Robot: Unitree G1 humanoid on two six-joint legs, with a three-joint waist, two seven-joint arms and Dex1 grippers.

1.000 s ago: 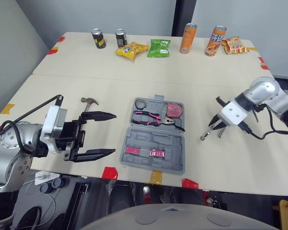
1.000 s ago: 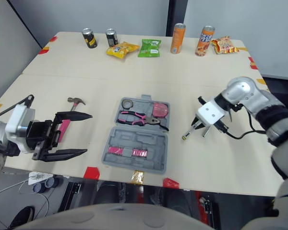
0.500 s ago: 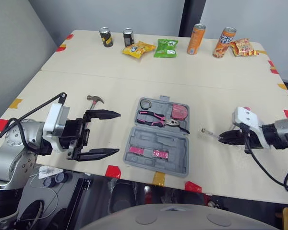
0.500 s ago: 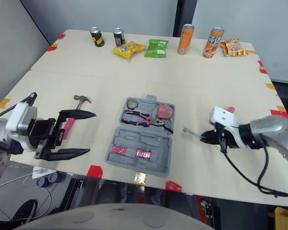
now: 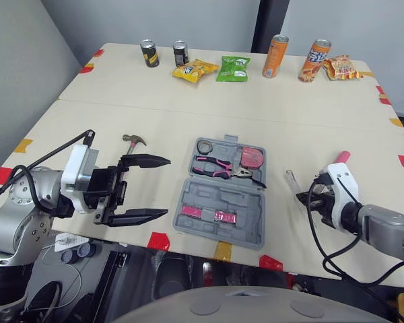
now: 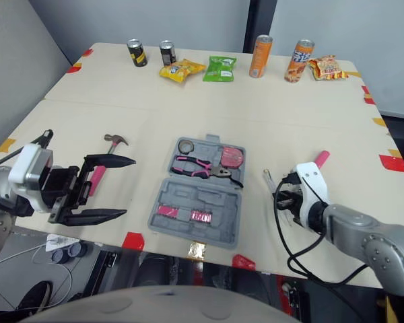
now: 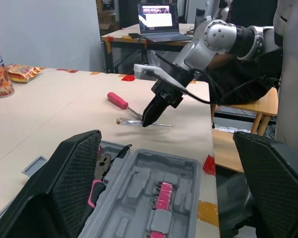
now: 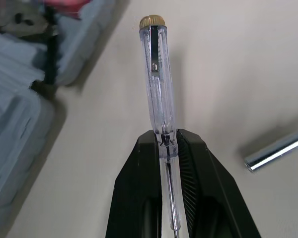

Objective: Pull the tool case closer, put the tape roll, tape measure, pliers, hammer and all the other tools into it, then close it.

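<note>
Pinching a clear-handled screwdriver, probably a voltage tester, in my right fingers over the counter right of the open tool case; left fingers spread wide beside the hammer

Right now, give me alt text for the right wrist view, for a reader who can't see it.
The right gripper is shut on a clear-handled screwdriver with a brass cap, over the beige table. The grey tool case lies to one side of it, a shiny metal shaft to the other.
</note>
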